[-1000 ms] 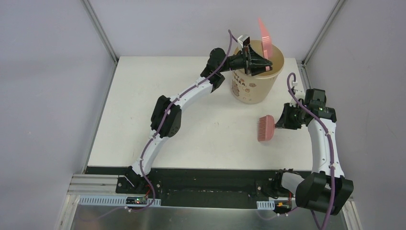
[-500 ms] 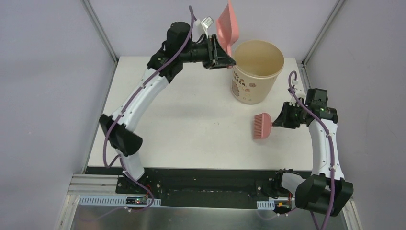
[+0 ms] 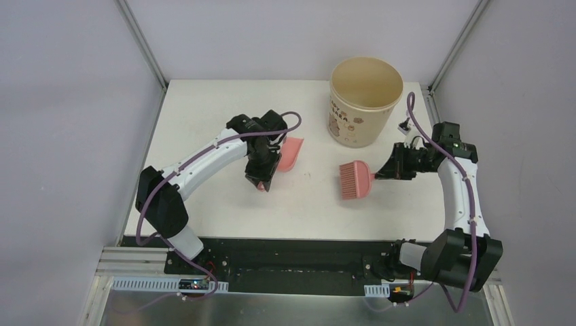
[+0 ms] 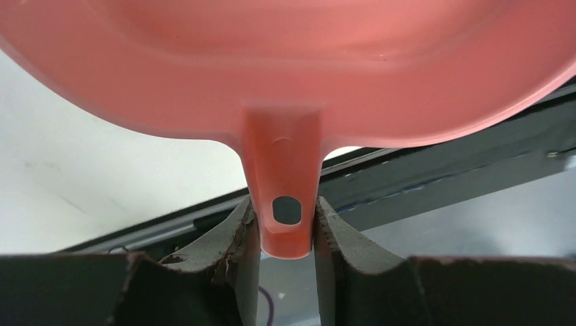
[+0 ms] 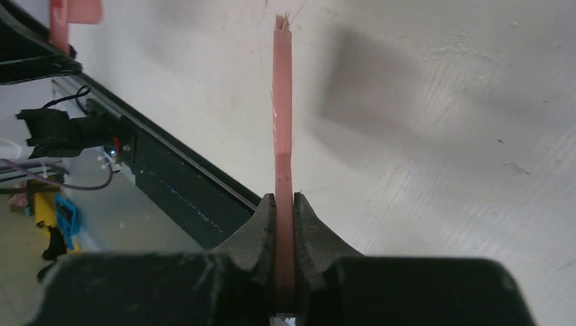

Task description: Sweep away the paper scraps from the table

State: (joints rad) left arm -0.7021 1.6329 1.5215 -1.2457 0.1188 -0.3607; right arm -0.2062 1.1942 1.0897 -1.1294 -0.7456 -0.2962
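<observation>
No paper scraps show on the white table [image 3: 204, 115] in any view. My left gripper [image 3: 265, 174] is shut on the handle of the pink dustpan [image 3: 292, 154], held low over the table's middle, left of centre. In the left wrist view the handle [image 4: 285, 204] sits pinched between my fingers and the pan [image 4: 285, 68] fills the top. My right gripper [image 3: 382, 174] is shut on the handle of the pink hand brush [image 3: 354, 180], whose bristles point left. The right wrist view shows the brush [image 5: 282, 102] edge-on between my fingers.
A tan paper bucket [image 3: 365, 102] with cartoon prints stands open at the back right of the table. Grey walls close in the left, back and right. A black strip [image 3: 285, 248] runs along the front edge.
My left arm swung the dustpan from above the bucket's rim down and left to the middle of the table. My right gripper carried the brush leftward.
</observation>
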